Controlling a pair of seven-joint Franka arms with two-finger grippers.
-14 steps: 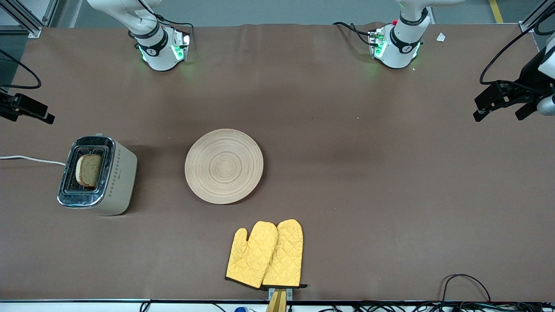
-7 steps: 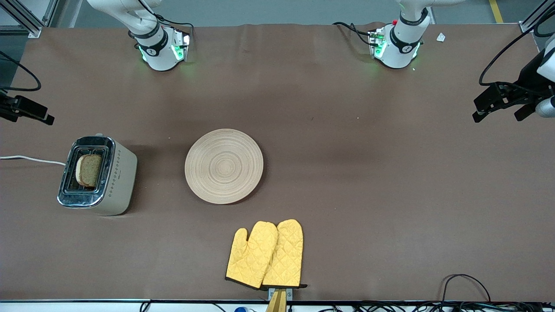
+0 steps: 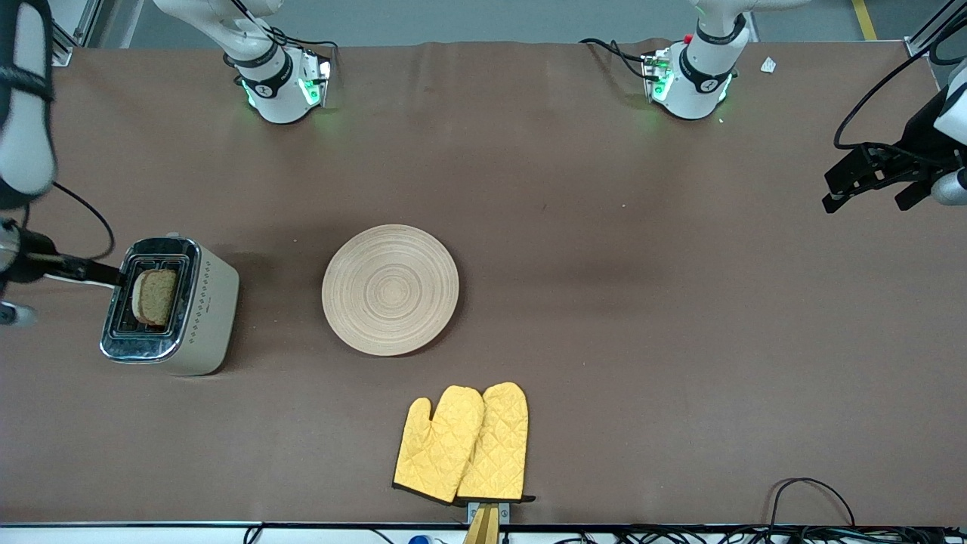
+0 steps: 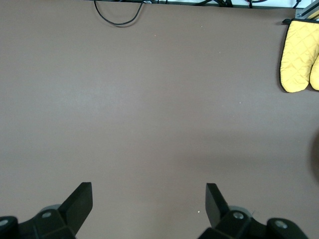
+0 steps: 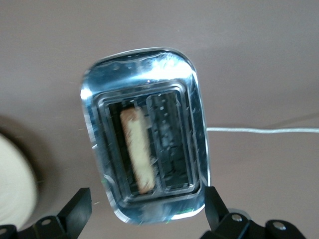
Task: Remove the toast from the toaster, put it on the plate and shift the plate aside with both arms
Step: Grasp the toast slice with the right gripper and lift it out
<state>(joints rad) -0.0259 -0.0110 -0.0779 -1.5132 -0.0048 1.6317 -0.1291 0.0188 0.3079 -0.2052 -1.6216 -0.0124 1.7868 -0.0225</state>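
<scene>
Now: right hand (image 5: 147,201) released over chrome-topped toaster (image 3: 170,306) | speckled toast (image 3: 156,296) slotted | left hand (image 4: 148,199) released, waiting

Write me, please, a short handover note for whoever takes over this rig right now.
Right gripper: open, empty, over the toaster, lined up above its slots.
Left gripper: open, empty, waiting over bare table at the left arm's end.
Toast: standing in one toaster slot, the other slot empty.
Plate: bare, mid-table beside the toaster; yellow oven mitts lie nearer the front camera.
Done: nothing yet.
Left: pull the toast out, set it on the plate, move the plate aside with both arms.
</scene>
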